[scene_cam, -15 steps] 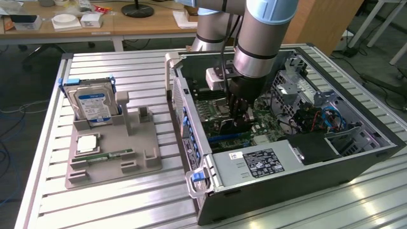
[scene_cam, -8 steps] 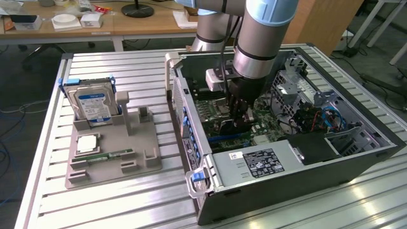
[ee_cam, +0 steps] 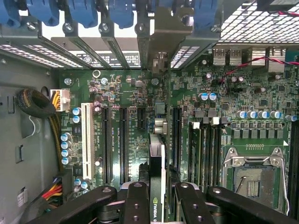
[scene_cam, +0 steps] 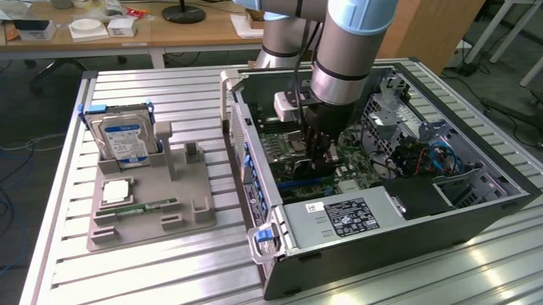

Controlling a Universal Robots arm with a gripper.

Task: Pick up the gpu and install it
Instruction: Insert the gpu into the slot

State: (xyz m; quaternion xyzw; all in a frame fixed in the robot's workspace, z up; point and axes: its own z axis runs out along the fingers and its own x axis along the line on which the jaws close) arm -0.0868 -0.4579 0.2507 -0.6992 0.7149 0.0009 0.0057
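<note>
Slatted tabletop (scene_cam: 170, 260) carrying an open computer case (scene_cam: 407, 241), into which the robot arm (scene_cam: 344, 57) reaches from above. Within the case the gpu (ee_cam: 157, 163) stands on edge over the motherboard (ee_cam: 131, 93); whether it touches the board cannot be told. The fingers (ee_cam: 136, 205) clamp the gpu, one on each face.

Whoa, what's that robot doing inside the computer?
The robot arm is down inside the open computer case. Its gripper holds the gpu on edge over the green motherboard, by the long black slots. Whether it is in a slot yet, I can't tell. A hard drive stands outside in the gray holder.
</note>
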